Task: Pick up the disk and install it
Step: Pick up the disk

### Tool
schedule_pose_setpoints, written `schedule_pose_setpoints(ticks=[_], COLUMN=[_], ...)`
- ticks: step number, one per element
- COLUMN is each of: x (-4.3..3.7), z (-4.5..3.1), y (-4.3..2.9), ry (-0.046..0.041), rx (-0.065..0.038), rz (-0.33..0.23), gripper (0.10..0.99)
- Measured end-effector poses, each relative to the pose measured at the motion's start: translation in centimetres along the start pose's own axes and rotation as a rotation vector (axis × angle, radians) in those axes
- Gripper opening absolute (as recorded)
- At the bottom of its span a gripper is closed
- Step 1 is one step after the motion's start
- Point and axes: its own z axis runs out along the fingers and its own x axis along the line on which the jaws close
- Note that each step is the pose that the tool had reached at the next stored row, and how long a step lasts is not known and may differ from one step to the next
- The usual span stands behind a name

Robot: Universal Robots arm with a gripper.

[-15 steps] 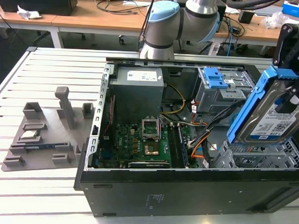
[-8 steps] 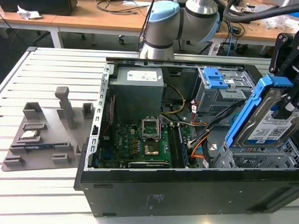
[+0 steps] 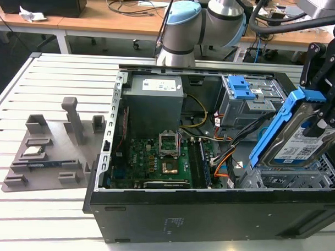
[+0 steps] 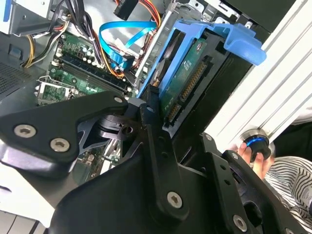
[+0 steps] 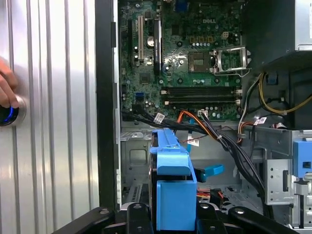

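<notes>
A: Exterior view first. What is the gripper (image 3: 320, 124) doing?

B: Sitting at the right edge of the frame, with its black fingers clamping the disk (image 3: 295, 142) from both sides. The disk is hanging tilted, label side showing. Its blue frame (image 3: 278, 121) is facing the exterior view's left. It is over the metal bay (image 3: 287, 176) in the lower right corner of the open computer case (image 3: 169, 219). Cannot tell whether its low end is touching the bay.

A: Elsewhere?

B: The motherboard (image 3: 155, 158) is lying in the middle of the case. A grey tray (image 3: 45, 154) is resting on the slatted table (image 3: 25, 98) at the exterior view's left, well apart from the disk. The arm (image 3: 187, 27) is rising behind the case at top centre.

A: Second wrist view?

B: The fingers (image 4: 152, 126) are pressing against the disk (image 4: 187, 78), whose green circuit side is showing. A person's hand (image 4: 253, 155) is resting on a blue-ringed button (image 4: 257, 143) on the table beside the case.

A: First wrist view?

B: The blue frame (image 5: 173, 185) is standing on edge between the gripper's black links. Cables (image 5: 219, 136) are running between it and the motherboard (image 5: 195, 63). The hand (image 5: 4, 92) is touching the button (image 5: 9, 113), outside the case wall.
</notes>
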Motion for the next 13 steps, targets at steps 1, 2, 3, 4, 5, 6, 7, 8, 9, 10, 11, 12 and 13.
schedule_pose_setpoints(ticks=[1,2,3,4,5,6,7,8,9,10,11,12,13], x=[0.00,0.00,0.01,0.01,0.01,0.02,0.01,0.01,0.01,0.01,0.01,0.01,0.01], z=[-0.37,-1.09,-1.38,-1.61,-1.89,-2.01,-2.01,-2.02,-2.02,-2.02,-2.03,-2.02,-2.02], y=[0.00,-0.01,-0.01,0.00,0.00,0.00,0.00,0.00,0.00,0.00,0.00,0.00,0.00], ry=[0.0004,0.0002,0.0002,0.0002,0.0002,0.0001,0.0000,0.0000,-0.0001,-0.0001,0.0000,-0.0001,-0.0002], rx=[0.000,0.000,0.000,0.001,0.000,0.001,0.001,0.000,0.001,0.001,0.000,0.000,0.000], rz=[0.000,0.000,0.000,0.000,0.000,0.000,0.000,0.000,0.000,0.000,0.000,0.000,0.000], gripper=[0.361,0.361,0.361,0.361,0.361,0.361,0.361,0.361,0.361,0.361,0.361,0.361,0.361])
